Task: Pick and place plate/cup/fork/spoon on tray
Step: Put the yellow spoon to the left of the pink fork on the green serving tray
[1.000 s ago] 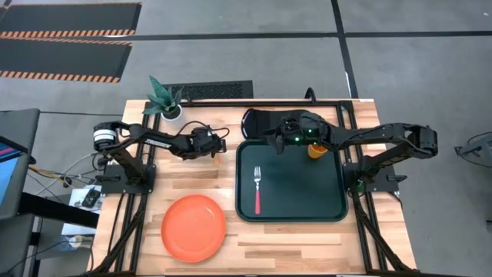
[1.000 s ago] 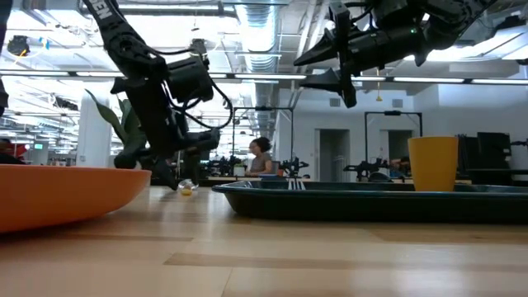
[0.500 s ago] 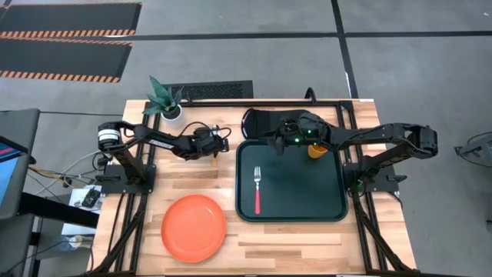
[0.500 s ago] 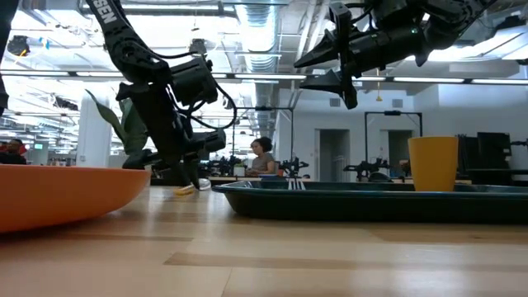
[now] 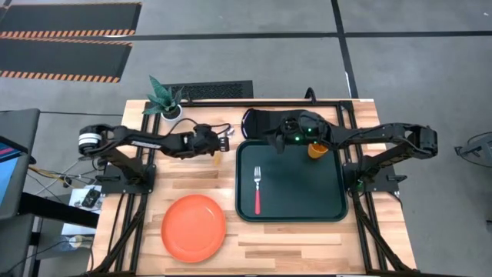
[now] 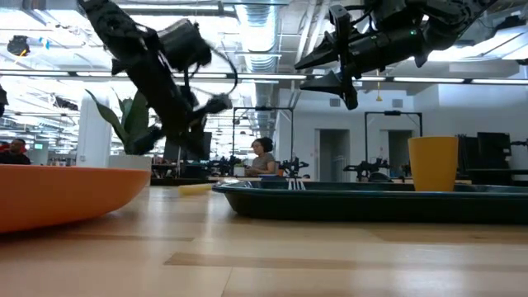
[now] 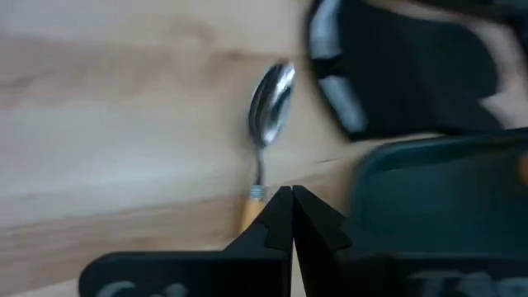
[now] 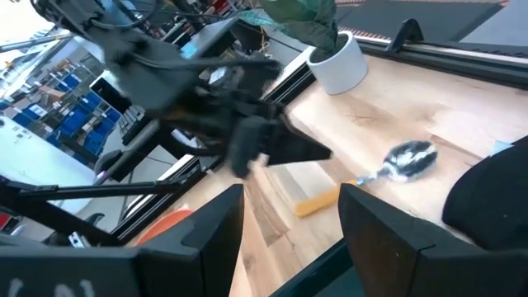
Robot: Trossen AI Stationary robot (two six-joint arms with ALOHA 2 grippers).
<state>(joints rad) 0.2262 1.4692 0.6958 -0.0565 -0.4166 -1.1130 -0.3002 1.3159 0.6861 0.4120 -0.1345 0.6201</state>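
Since the earlier frames the left arm has drawn back and lifted, so the left gripper (image 7: 291, 216) now hangs above the spoon (image 7: 266, 132) with its fingers pressed together on nothing, the spoon lying flat on the wood just beside the tray (image 5: 323, 204). The tray holds the fork (image 5: 257, 188) and the cup (image 5: 316, 150), while the plate (image 5: 193, 227) sits on the table left of it. The right gripper (image 8: 289, 216) hovers over the tray's far edge, jaws partly open.

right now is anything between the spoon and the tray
Nothing visible does. The spoon lies on bare wood just beside the tray, near its far left corner. Only the tray's raised rim has to be cleared. The left gripper, fingers shut, hangs over the spoon's handle.
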